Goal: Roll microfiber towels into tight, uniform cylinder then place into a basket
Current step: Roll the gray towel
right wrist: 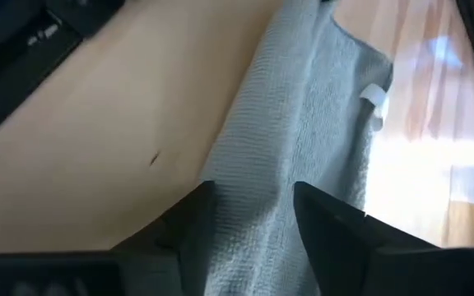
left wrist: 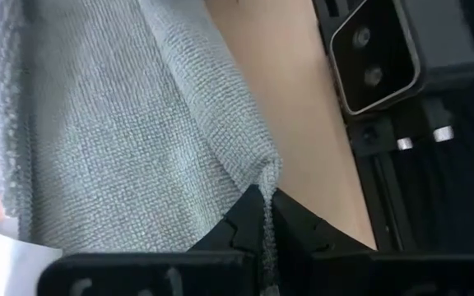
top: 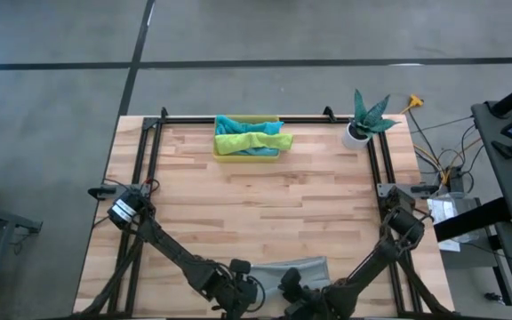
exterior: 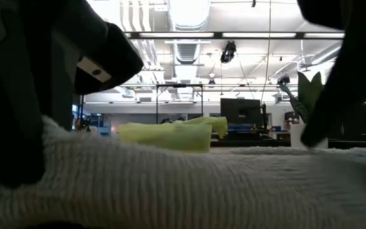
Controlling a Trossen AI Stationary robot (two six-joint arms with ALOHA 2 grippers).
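We note a butcher-block worktop [top: 265, 196] on grey concrete floor [top: 52, 98], ceiling strip lights beyond. Grey towel [top: 300, 267] lies at the near edge. Left gripper [left wrist: 266, 215] clenched on its corner; right gripper [right wrist: 253, 205] parted astride it. Basket [top: 247, 153] at far edge holds towels; plant [top: 369, 116] nearby.

You see a grey towel [top: 302, 267] with a fine woven texture and a small white tag [right wrist: 374, 97], lying on a pale wooden table [top: 265, 204] of light and honey-toned planks. A translucent yellow basket [top: 223, 156] holds a teal towel [top: 234, 124] and a lime green towel [top: 254, 140]. Both arms are black. A green striped plant [top: 372, 114] sits in a white pot [top: 355, 135].
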